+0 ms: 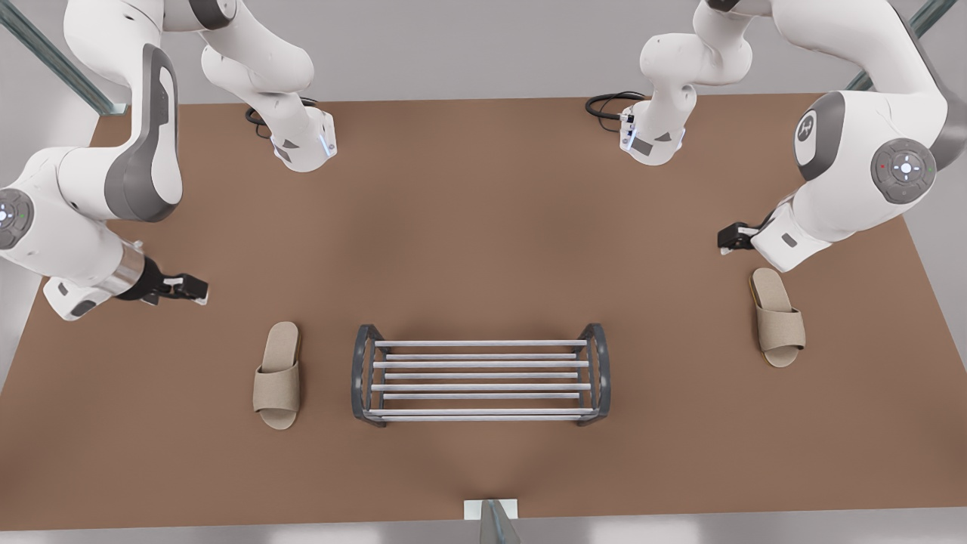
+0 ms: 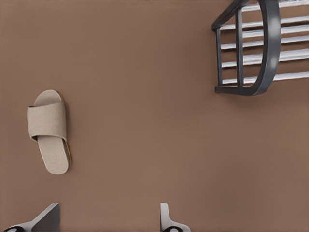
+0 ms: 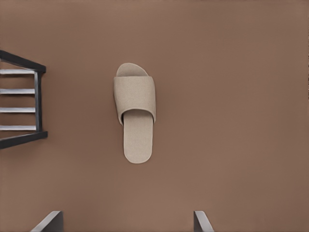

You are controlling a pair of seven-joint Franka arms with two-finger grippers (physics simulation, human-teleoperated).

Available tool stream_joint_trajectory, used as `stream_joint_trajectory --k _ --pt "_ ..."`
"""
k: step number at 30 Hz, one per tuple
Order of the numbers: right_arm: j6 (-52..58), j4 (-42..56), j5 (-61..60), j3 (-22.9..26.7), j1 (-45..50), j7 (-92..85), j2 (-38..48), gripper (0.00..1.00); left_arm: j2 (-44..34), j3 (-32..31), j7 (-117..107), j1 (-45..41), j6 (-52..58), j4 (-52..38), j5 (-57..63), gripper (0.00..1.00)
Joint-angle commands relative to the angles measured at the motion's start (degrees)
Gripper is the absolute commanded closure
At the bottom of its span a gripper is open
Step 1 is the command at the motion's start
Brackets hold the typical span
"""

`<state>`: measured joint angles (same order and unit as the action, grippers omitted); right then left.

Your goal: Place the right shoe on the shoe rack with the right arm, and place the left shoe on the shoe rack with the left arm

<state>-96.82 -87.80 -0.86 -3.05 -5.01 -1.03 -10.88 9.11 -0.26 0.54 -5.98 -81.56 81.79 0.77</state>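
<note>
The shoe rack stands near the middle of the brown table, its bars bare. The right shoe, a beige slipper, lies flat just off the rack's end on the front view's left. My right gripper hovers open beyond its heel; the right wrist view has the slipper ahead of the gripper and the rack end beside it. The left shoe lies farther from the rack on the front view's right. My left gripper hangs open near its heel, with the slipper, gripper and rack in the left wrist view.
Both arm bases stand at the far side of the table with black cables beside them. A small bracket sits at the table's near edge. Bare tabletop stretches between the arms and the rack.
</note>
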Motion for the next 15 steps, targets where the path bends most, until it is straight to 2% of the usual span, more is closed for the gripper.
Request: stream_joint_trajectory --k 1,3,4,5,6,8,10,11,12,14,15 --pt "-3.12 0.0 -0.02 0.06 -0.09 -0.99 0.07 0.0 -0.41 -0.09 -0.89 0.0 -0.7 0.65 0.28 0.0" --pt "-3.12 0.09 -0.11 -0.03 -0.53 -1.08 0.07 0.0 1.0 0.26 -1.77 0.18 1.31 -0.14 -1.03 0.0" --pt "-3.12 0.0 -0.11 0.06 -0.53 -1.17 0.07 0.0 0.82 1.13 -0.72 0.97 4.39 2.67 -0.33 0.0" --pt "-3.12 0.09 -0.11 0.06 -0.53 -1.17 0.07 0.0 0.65 6.05 6.47 1.23 0.36 6.18 -3.83 0.0" --pt "-3.12 0.09 -0.11 0.06 -0.53 -1.17 -0.02 0.0 0.04 15.89 18.96 1.23 -7.9 14.08 -14.28 0.0" --pt "-3.12 0.09 -0.11 0.06 -0.44 -1.17 -0.02 0.0 -2.95 19.5 27.23 1.14 -25.9 28.76 -24.74 0.0" --pt "-3.2 0.35 0.07 -0.2 0.26 -1.08 -0.1 0.0 -4.18 23.11 47.08 0.79 -42.35 41.6 -41.0 0.0" --pt "-4.26 0.44 0.33 -0.55 0.53 -0.99 -0.89 0.0 -5.06 23.2 57.78 0.53 -51.11 48.35 -53.36 0.0" --pt "-5.05 -0.09 3.92 -1.52 1.93 -1.61 -1.16 0.0 -6.56 22.5 75.02 -1.58 -62.22 56.02 -76.85 0.0" --pt "-9.96 -4.03 17.88 -1.96 8.34 -1.96 0.07 0.0 -6.3 21.88 104.25 -1.58 -67.93 59.97 -107.84 0.0" --pt "-16.01 -8.51 23.6 -3.19 8.7 -2.14 0.77 0.0 -5.86 21.97 126.39 -1.06 -68.38 60.68 -128.58 0.0"
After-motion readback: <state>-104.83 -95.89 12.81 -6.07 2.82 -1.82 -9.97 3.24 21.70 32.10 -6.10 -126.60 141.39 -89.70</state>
